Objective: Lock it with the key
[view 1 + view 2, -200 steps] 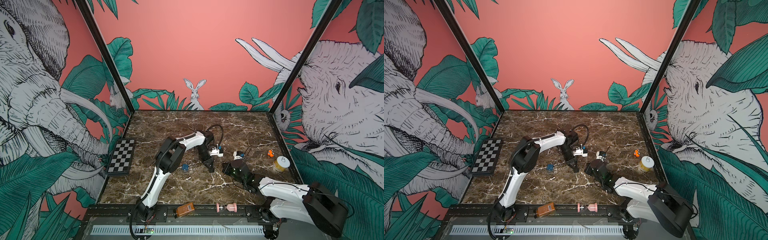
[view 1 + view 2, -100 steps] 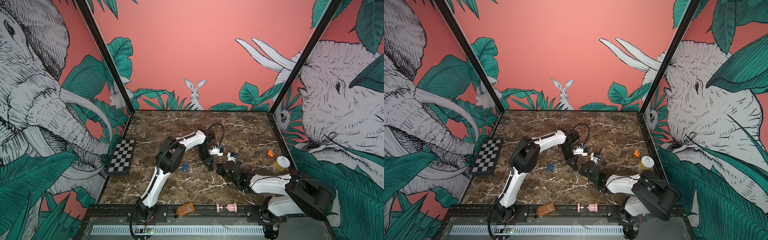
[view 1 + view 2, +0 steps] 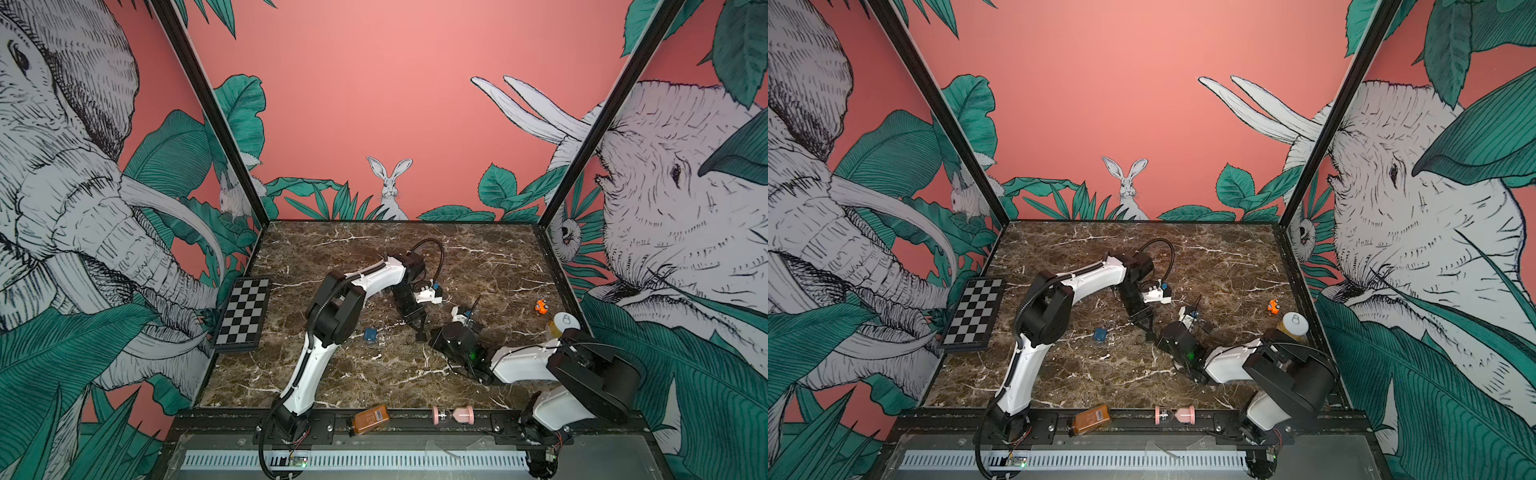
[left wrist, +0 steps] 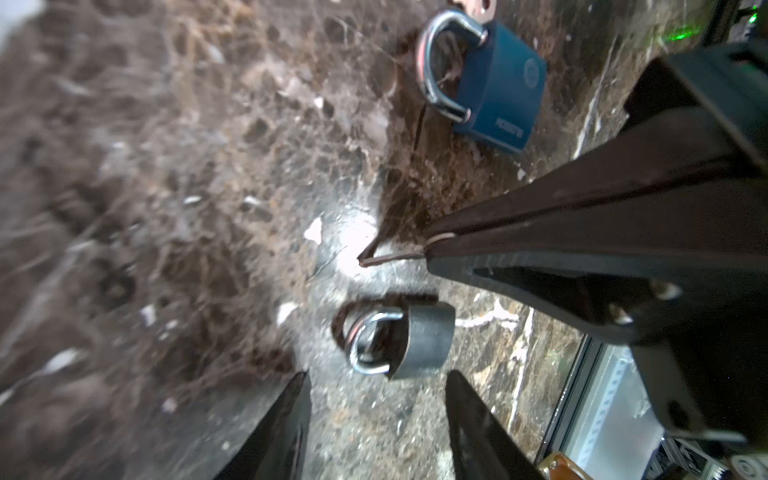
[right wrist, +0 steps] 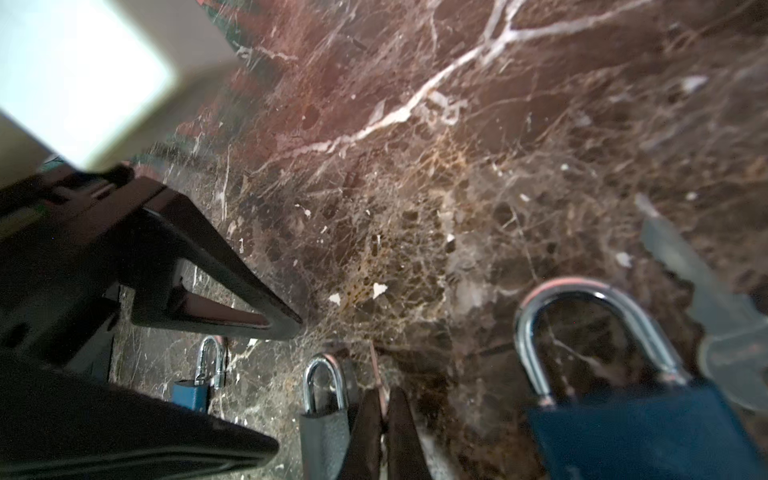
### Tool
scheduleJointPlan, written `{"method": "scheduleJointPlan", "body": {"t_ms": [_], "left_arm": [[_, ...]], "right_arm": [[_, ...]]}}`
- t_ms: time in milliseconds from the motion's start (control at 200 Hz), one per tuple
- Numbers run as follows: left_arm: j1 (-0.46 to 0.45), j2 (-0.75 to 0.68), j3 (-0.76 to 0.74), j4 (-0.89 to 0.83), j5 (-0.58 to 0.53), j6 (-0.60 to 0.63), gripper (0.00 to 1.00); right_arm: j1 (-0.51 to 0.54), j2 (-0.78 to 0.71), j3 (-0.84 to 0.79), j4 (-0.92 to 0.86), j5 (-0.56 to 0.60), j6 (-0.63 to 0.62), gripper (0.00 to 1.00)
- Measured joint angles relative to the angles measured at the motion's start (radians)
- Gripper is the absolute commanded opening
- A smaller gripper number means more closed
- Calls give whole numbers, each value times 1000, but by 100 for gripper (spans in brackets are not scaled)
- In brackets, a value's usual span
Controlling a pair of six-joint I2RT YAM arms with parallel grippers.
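blue padlock cropped; loose key blurred

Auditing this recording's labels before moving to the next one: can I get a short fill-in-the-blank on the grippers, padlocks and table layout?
1. The right gripper is shut on a thin ___.
2. The jaws of the left gripper stand ___, gripping nothing.
3. The padlock nearest the left gripper's fingertips is coloured ___; the other two padlocks are blue.
4. In both top views the chequered board lies at the ___ edge of the table.

Missing words: key; open; grey; left.
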State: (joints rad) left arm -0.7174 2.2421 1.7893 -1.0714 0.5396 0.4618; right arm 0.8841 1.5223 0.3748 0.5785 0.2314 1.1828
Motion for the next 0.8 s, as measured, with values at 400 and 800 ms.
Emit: {"method": "scheduleJointPlan", "body": {"t_ms": [400,800], "left_arm": [[61,-264,-112,165,-19,-126,78],[82,-562,-406,598,-242,-333,97]], "right_arm": [[8,23,17,2,-2,26,27],[39,-151,42,-167,55,-43,30]]}}
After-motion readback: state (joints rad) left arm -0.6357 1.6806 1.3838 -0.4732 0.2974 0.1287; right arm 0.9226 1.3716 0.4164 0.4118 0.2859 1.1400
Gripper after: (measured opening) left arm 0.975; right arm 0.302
